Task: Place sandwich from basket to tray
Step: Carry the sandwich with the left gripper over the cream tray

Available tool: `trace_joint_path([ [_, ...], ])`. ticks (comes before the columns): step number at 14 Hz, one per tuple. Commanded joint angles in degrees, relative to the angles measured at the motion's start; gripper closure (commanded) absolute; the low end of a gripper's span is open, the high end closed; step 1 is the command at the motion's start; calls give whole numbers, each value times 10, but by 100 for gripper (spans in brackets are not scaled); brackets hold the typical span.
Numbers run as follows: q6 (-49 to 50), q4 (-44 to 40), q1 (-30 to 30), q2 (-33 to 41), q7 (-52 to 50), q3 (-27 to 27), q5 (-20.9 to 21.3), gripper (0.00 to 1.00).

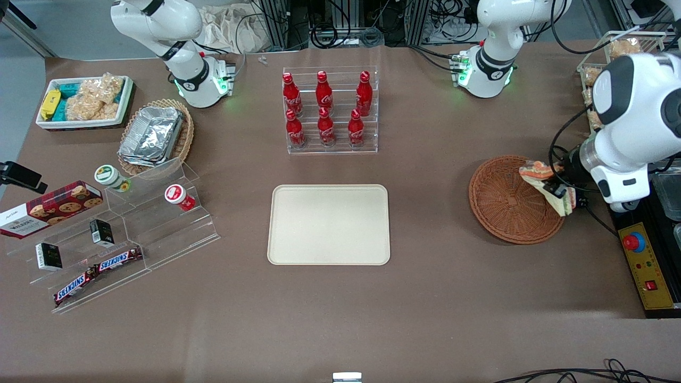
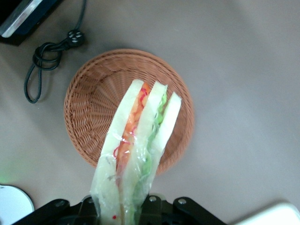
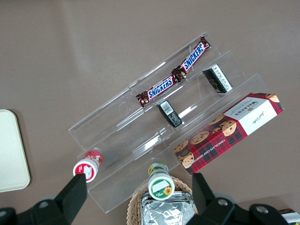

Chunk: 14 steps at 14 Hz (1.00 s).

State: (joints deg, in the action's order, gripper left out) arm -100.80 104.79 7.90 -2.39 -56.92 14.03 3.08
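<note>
My gripper [image 1: 558, 192] was clamped on the clear-wrapped triangular sandwich [image 2: 138, 150], holding it lifted above the round reddish-brown wicker basket [image 2: 89, 101], clear of its rim for carrying toward the flat cream rectangular tray [image 1: 329, 224].

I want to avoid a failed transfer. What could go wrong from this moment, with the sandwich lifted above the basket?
1. The pincer grips the sandwich only at one end, so the clear-wrapped wedge hangs out unsupported and might slip from its hold on the way.
2. The sandwich hangs over the rim of the basket; a low sideways move could catch that rim.
3. The tray has only a low rim, so a tilted release might let the sandwich slide off.
</note>
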Motion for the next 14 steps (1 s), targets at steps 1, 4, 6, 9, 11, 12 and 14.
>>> trace_joint_path([
  [1, 65, -80, -7, -23, 47, 62, -3, 100],
  [4, 64, -113, -10, -57, 75, 163, -2, 100],
  [6, 54, -144, -11, -127, 80, 218, 3, 100],
  [9, 4, -184, -66, -213, 62, 238, 24, 100],
  [11, -57, -183, -86, -264, 19, 238, 44, 100],
  [12, -89, -181, -98, -284, 2, 238, 56, 100],
  [14, -134, -185, -132, -332, -20, 235, 94, 100],
])
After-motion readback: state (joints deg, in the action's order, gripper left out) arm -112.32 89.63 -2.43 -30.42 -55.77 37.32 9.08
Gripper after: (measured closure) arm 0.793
